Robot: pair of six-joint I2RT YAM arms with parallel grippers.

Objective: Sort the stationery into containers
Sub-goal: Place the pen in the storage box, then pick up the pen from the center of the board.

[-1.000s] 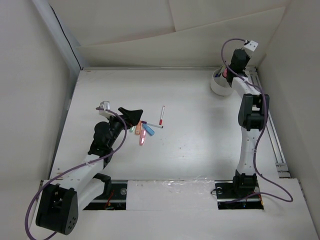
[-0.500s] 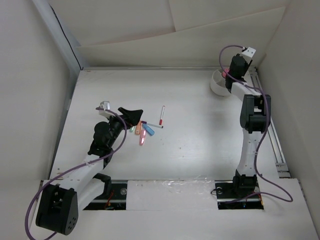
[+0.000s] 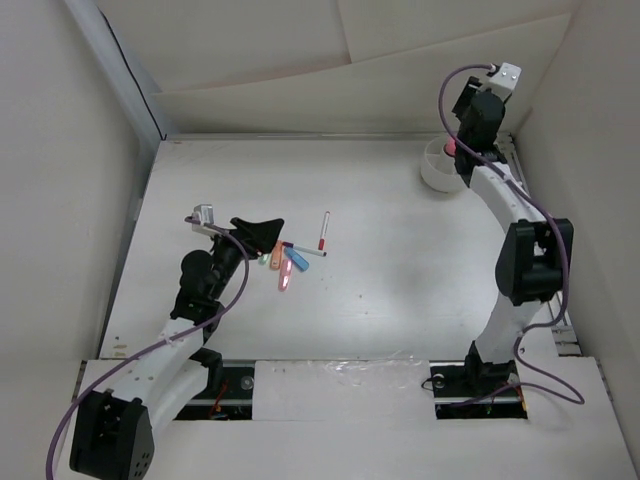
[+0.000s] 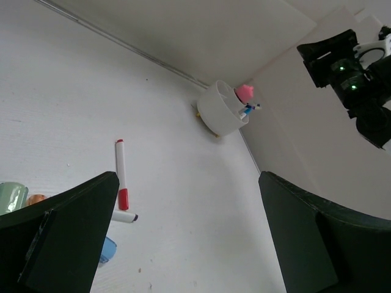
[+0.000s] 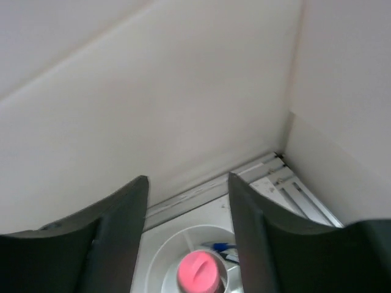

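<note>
My right claw point(image 3: 458, 140) is hanging over the round white cup point(image 3: 435, 172) in the far right corner of the desk point(image 3: 400, 260). In my right wrist view the cup point(image 5: 160, 261) is sitting directly below the gap between my fingers point(image 5: 119, 238). The pink capped bottle point(image 5: 198, 273) is standing upright in it, cap up, clear of both fingers. A blue-accented pen point(image 5: 223, 248) is leaning in the cup just beside the bottle. This claw is standing moderately open, gripping and touching nothing.

My left claw point(image 3: 258, 228) is hovering at the left of the desk, right beside the loose stationery and well apart from the cup. A red-and-white pen point(image 3: 324, 231) is lying flat, its long axis running near to far, its red end toward my bases. A second pen point(image 3: 305, 250) is lying crosswise at that red end. The pink highlighter point(image 3: 285, 278), the blue highlighter point(image 3: 294, 260), the orange highlighter point(image 3: 276, 258) and the green highlighter point(image 3: 263, 260) are clustering beside my left fingers. From my left wrist view, the green one point(image 4: 12, 196) and the orange one point(image 4: 36, 199) are peeking past my left finger point(image 4: 61, 244). This claw is spreading wide and holding nothing.
</note>
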